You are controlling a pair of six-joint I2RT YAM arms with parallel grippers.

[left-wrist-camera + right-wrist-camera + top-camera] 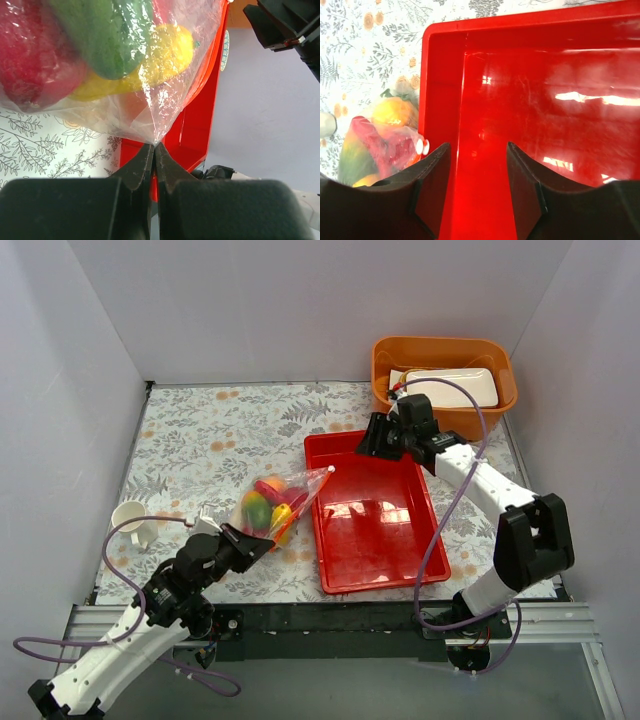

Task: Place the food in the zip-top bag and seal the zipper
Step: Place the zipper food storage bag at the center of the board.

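– Floral cloth (200,440) inside white walls. Where's the zip-top bag (275,502)?

– It's lying on the cloth just left of the red tray (380,540), with one corner reaching over the tray's rim. The food (265,508) is inside it. The left gripper (153,147) is clenched on the bag's near corner.

– And the right gripper (479,150)?

– Its jaws are apart above the tray floor, with nothing between them.

– So sealing is next?

– No, I'd take that as done. Let go of that pinched corner, then draw both arms back without dragging the bag.

– Can you see the zipper?

– Not clearly. Against the red tray it may be the bag's right edge. Whether the mouth is shut, I can't tell.
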